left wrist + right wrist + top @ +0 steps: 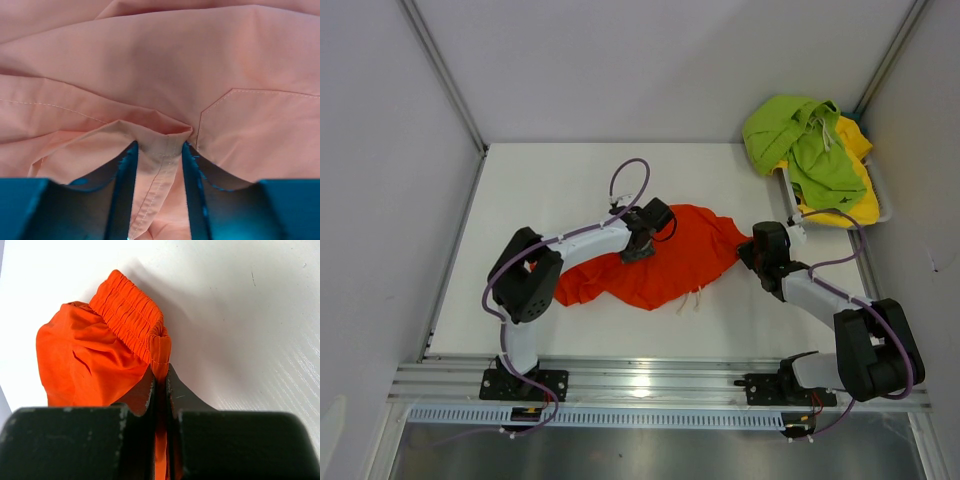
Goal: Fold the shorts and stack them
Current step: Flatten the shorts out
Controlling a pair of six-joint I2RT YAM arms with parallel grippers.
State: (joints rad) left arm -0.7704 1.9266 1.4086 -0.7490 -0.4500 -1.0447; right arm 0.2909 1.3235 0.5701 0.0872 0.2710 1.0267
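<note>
The orange shorts (660, 268) lie crumpled in the middle of the table, with a white drawstring (694, 300) at their near edge. My left gripper (638, 246) is over their middle. In the left wrist view its jaws (159, 150) are closing on a hemmed fold of the orange fabric (160, 65). My right gripper (751, 252) is at the shorts' right end. In the right wrist view it (160, 382) is shut on the end of the elastic waistband (131, 310), lifted a little off the table. Lime green shorts (800, 135) lie on yellow ones (863, 205) at the back right.
A white basket (883, 195) at the back right corner holds the green and yellow shorts. Grey walls enclose the table on the left, back and right. An aluminium rail (650, 380) runs along the near edge by the arm bases.
</note>
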